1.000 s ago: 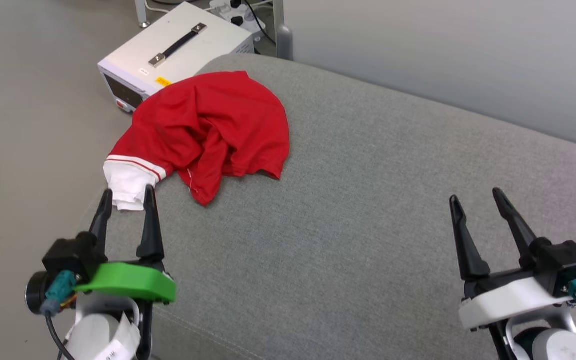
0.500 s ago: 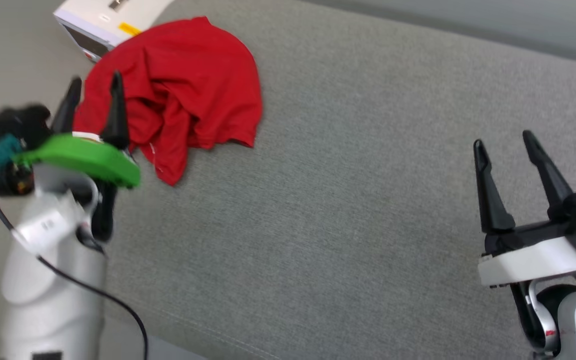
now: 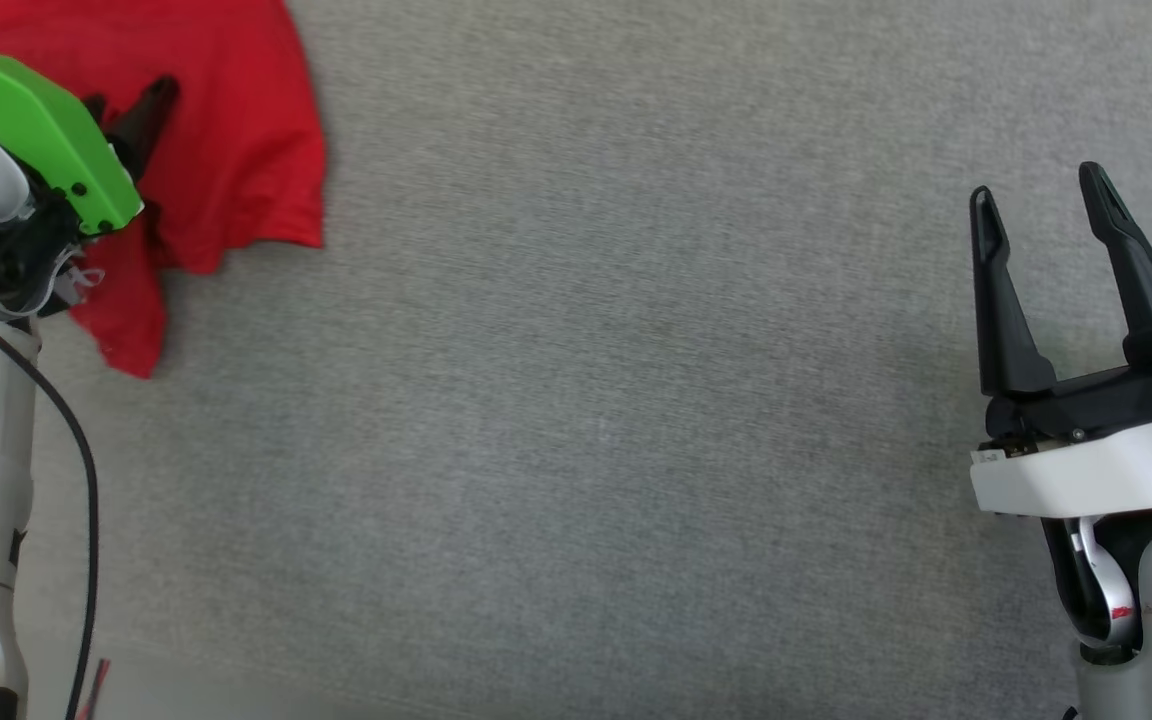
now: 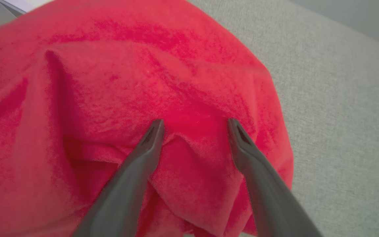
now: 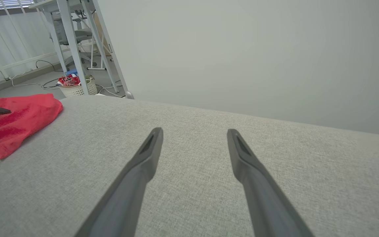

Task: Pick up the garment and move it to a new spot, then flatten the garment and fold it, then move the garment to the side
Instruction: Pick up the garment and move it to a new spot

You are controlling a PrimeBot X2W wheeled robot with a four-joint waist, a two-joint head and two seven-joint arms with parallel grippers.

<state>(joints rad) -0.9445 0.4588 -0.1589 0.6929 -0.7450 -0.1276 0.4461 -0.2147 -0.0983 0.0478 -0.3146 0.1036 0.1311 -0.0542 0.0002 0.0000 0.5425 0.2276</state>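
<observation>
The garment (image 3: 226, 120) is a crumpled red heap at the head view's upper left, on the grey cushion (image 3: 586, 400); its white sleeves are hidden. My left gripper (image 3: 131, 95), on a green mount, reaches over it. In the left wrist view the left gripper (image 4: 195, 121) is open, its fingertips (image 4: 156, 126) still above the garment (image 4: 143, 75) with a raised fold between them. My right gripper (image 3: 1036, 185) stands open at the right, far from the cloth. In the right wrist view the right gripper (image 5: 194, 130) holds nothing, and the garment (image 5: 18, 115) lies far left.
The grey cushion (image 5: 209, 158) stretches wide between the two arms, with a pale wall (image 5: 242, 49) behind it. Beyond the cushion's far left end stand white table legs (image 5: 74, 42) and a small basket (image 5: 76, 85). A white box corner (image 4: 18, 4) peeks past the garment.
The head camera has swung down and right, so the whole picture shifted. My left gripper has gone forward from the white sleeve edge to over the red body of the garment, still open.
</observation>
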